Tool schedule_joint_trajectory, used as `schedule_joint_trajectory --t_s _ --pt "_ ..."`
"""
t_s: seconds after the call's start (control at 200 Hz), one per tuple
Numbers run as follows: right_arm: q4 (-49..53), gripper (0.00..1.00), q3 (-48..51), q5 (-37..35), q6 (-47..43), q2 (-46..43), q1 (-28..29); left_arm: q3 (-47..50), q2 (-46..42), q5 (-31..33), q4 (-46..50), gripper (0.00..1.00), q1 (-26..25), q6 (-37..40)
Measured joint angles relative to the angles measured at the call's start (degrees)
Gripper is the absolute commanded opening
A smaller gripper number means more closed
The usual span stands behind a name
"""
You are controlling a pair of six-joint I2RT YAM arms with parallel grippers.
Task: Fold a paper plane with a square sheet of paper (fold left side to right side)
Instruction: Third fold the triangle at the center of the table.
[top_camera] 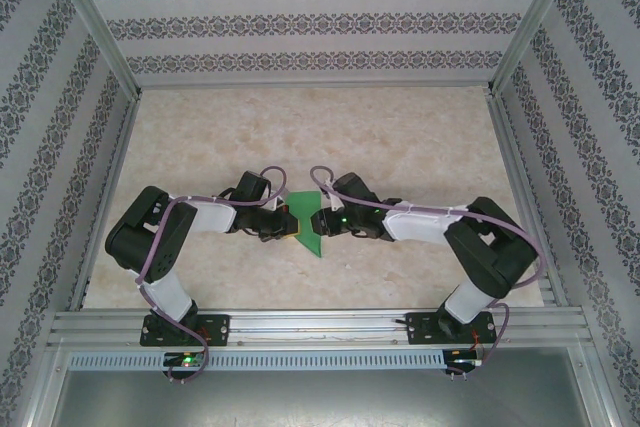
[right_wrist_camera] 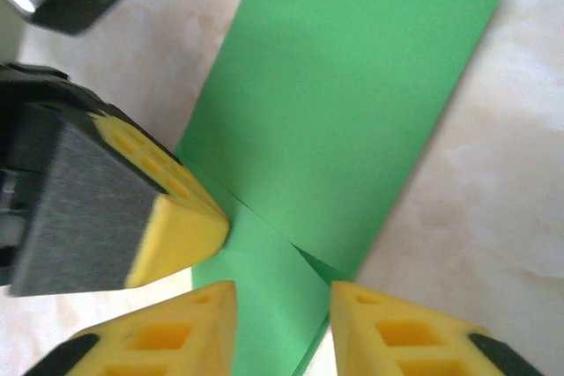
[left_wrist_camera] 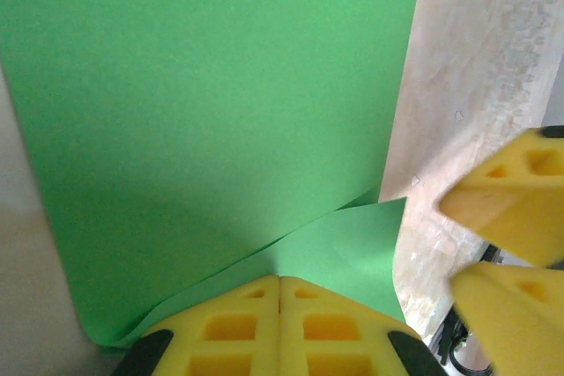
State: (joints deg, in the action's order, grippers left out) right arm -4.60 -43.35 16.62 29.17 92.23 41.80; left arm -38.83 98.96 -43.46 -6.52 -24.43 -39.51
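Observation:
The square sheet of paper (top_camera: 305, 210) is bright green and lies folded in layers on the table between the two arms. Its upper flap (left_wrist_camera: 344, 244) overlaps the wide lower layer (left_wrist_camera: 220, 85) along a slanted edge. My left gripper (left_wrist_camera: 279, 281) is shut, and its joined yellow tips rest on the paper at that edge. In the right wrist view the left gripper (right_wrist_camera: 211, 228) presses the paper's (right_wrist_camera: 352, 85) left border. My right gripper (right_wrist_camera: 282, 305) is open, one yellow finger either side of the paper's narrow end, which lies between them. It also shows as the right gripper (left_wrist_camera: 454, 244) beside the paper.
The table top (top_camera: 420, 137) is pale marble. Patterned walls (top_camera: 300, 22) close off the back and both sides behind slanted metal posts. An aluminium rail (top_camera: 320, 325) carrying both arm bases runs along the near edge. Both forearms converge at the table's middle.

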Motion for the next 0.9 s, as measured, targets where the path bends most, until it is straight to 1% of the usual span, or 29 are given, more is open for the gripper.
schedule_joint_trajectory --t_s 0.115,0.24,0.315,0.415,0.59,0.705,0.899 --pt "0.6 0.36 0.7 2.2 1.6 -4.0 -0.3 0.0 0.0 0.0 0.0 0.00 0.0 0.0" --pt "0.3 0.28 3.7 5.8 5.6 -7.4 0.1 0.0 0.0 0.0 0.0 0.00 0.0 0.0" --pt "-0.1 0.22 5.1 7.9 8.4 -7.3 1.1 0.0 0.0 0.0 0.0 0.00 0.0 0.0" --pt "-1.3 0.17 5.7 10.6 12.0 -6.0 3.4 0.0 0.0 0.0 0.0 0.00 0.0 0.0" --pt "-3.8 0.15 5.4 12.7 15.8 -2.1 6.0 0.0 0.0 0.0 0.0 0.00 0.0 0.0" --pt "-4.3 0.15 4.8 12.8 16.9 -0.1 6.0 0.0 0.0 0.0 0.0 0.00 0.0 0.0" --pt "-5.1 0.14 4.7 12.8 18.1 0.8 5.9 -0.1 0.0 0.0 0.0 0.00 0.0 0.0"
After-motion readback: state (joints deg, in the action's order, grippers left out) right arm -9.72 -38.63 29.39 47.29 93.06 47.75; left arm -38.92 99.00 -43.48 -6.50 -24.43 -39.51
